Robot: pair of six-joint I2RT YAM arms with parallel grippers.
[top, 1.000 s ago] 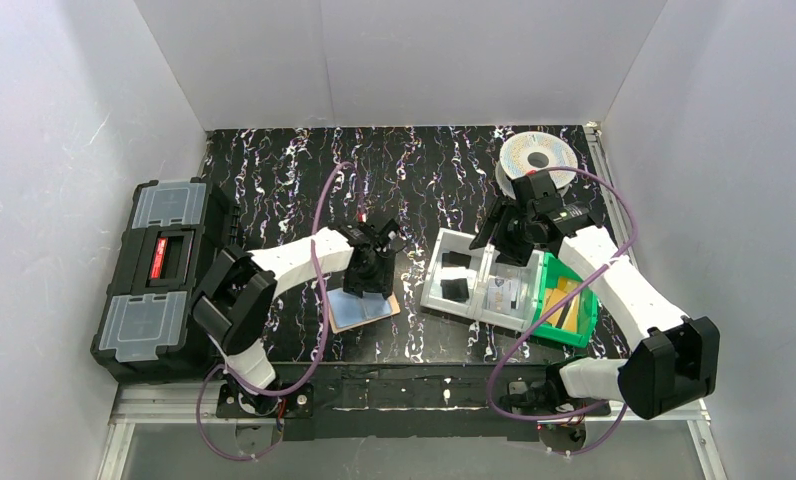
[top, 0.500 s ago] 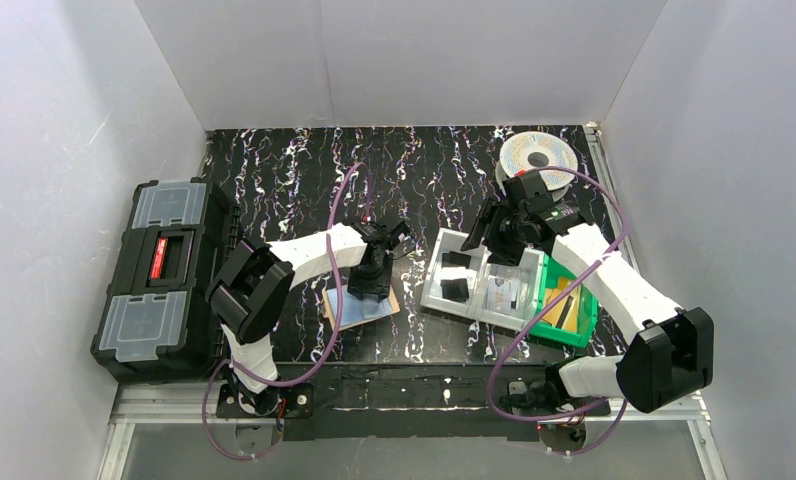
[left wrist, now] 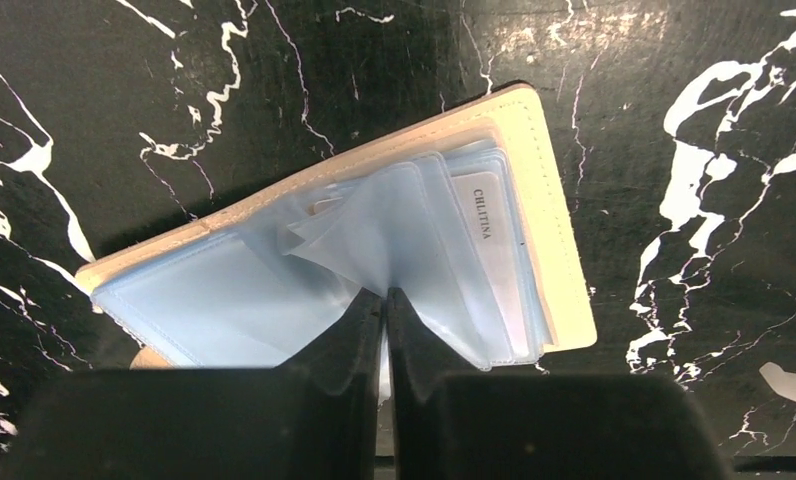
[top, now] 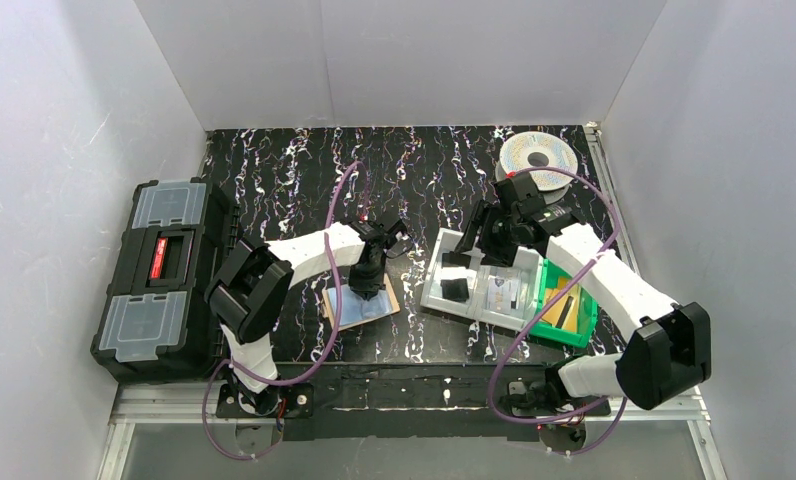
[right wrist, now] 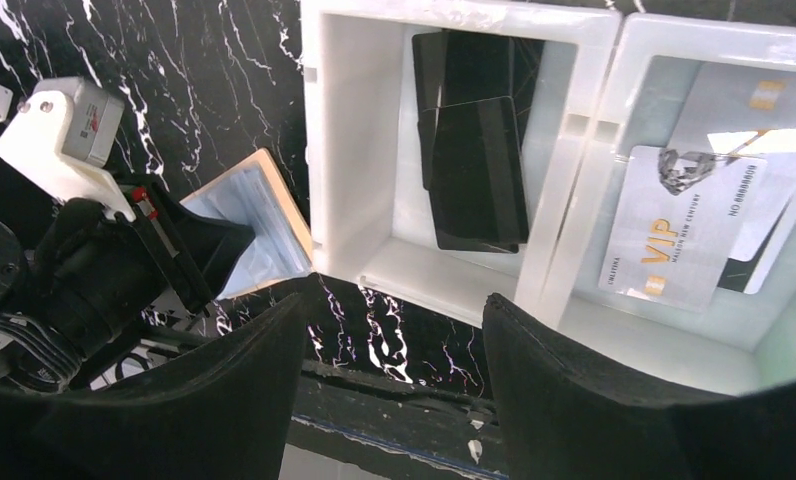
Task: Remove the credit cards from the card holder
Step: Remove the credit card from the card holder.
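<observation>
Cards point(right wrist: 674, 235) occupy tray point(right wrist: 444, 285) compartments; card holder point(left wrist: 549, 230) lies open.

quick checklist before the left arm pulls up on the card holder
1. Left pincer closed on something: ok, it is shut on a clear sleeve of the card holder.
2. Grip includes a card, not only plastic: cannot tell; no card shows between the fingers.
3. Card holder open and lying on the table: ok.
4. A card there to take out: ok, a printed white card sits in the right-hand sleeves.
5. Holder pinned down against lifting: not ok; the right pincer is open over the tray, apart from the holder.
</observation>
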